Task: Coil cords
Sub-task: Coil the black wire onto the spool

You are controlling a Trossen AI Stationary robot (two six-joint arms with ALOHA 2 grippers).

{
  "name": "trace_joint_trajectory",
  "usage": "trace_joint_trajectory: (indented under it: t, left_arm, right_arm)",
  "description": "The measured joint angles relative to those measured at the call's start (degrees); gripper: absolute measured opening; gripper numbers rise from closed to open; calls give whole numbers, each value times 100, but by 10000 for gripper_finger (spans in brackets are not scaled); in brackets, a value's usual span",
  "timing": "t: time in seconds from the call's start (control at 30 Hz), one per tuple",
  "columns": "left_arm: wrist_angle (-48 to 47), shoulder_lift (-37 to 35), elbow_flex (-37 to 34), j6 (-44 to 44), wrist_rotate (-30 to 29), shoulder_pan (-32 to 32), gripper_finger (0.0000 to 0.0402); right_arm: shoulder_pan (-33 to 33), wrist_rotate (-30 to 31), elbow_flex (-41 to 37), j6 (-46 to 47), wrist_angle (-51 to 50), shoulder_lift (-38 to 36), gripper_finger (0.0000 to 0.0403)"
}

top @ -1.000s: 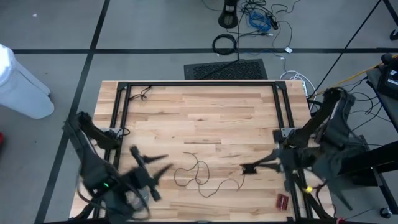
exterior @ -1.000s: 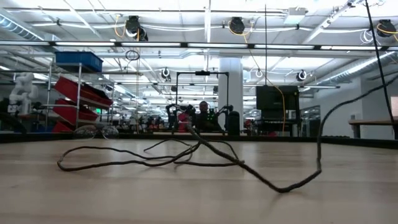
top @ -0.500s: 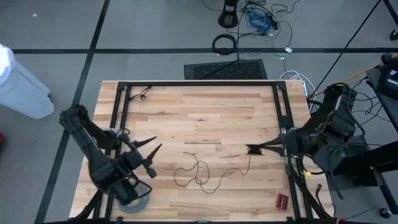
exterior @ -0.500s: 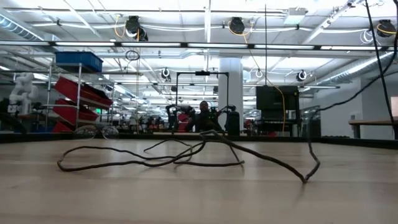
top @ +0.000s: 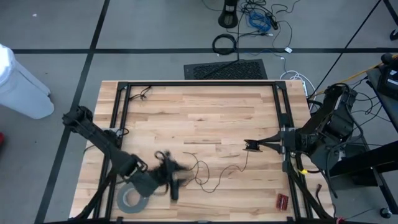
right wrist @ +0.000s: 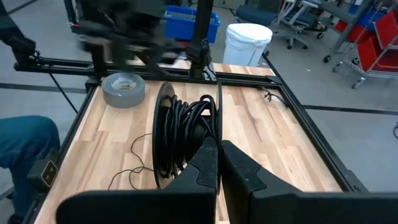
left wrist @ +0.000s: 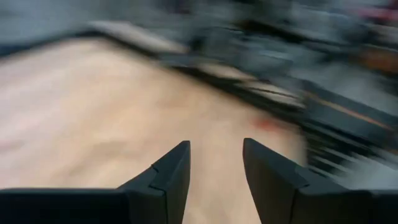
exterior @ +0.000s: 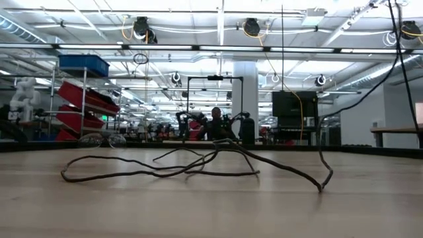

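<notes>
High view: thin dark cord (top: 202, 172) loose on tabletop (top: 199, 112) centre-front, running up to spool (top: 251, 147) pinched in closed right hand (top: 256, 147). Left hand (top: 171, 177), fingers parted, empty, at cord's left end. Grey tape roll (top: 130, 198) nearby.

A wide grey tape roll (top: 130, 199) was laid flat on the wooden table (top: 199, 106), near its front left corner. A small red object (top: 282, 201) was seen near the front right corner. A black metal frame (top: 199, 83) was mounted along the edges of the table. On the grey floor beyond the far edge, a dark mat (top: 226, 70) was placed, and behind it a coiled black cable (top: 224, 43) and blue cables (top: 260, 21) were left. A white bin (top: 22, 84) was standing on the floor at the left. In the low view, red bins (exterior: 82, 99) on shelves were seen in the room behind the table.
</notes>
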Motion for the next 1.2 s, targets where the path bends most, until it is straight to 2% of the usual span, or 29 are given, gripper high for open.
trace_joint_trajectory:
  t: [0.03, 0.1, 0.17, 0.27, 0.33, 0.5, 0.63, 0.7, 0.77, 0.9, 1.07, 1.2]
  left_arm:
    - [620, 50, 2, 598, 583, 12, 153]
    - [1499, 124, 2, 1513, 1106, 7, 153]
    - [2077, 153, 6, 2145, 1075, 85, 153]
    - [2110, 218, 9, 3240, 975, 280, 153]
    - [2223, 389, 7, 3559, 1029, 437, 153]
    - [3388, 1053, 7, 4009, 1948, 989, 153]
    - [3883, 1553, -2, 4166, 2275, 1277, 153]
    - [4213, 1708, 2, 4326, 2627, 1452, 155]
    - [4515, 1880, 9, 4335, 3142, 1642, 166]
    - [4601, 2222, 73, 3910, 3753, 1953, 208]
    - [4632, 2647, 336, 3883, 3901, 2084, 264]
    - [4646, 3005, 705, 3948, 3911, 2178, 282]
  right_arm:
    - [0, -10, 0, -2, 11, 0, 0]
    - [2, -70, 0, -37, 23, 1, 0]
    - [2, -117, 0, -55, 33, 9, 0]
    - [2, -123, 0, -75, 111, 13, 0]
    - [2, -118, 0, -70, 118, 11, 0]
    - [0, 54, 0, -99, 131, 82, 0]
    - [-1, 150, -2, -167, 219, 94, 0]
    - [0, 150, -2, -142, 263, 87, 0]
    - [0, 138, -2, -86, 282, 97, 0]
    - [0, 136, -2, -71, 280, 187, 0]
    - [0, 172, -2, -93, 281, 237, 0]
    - [0, 175, -2, -50, 285, 266, 0]
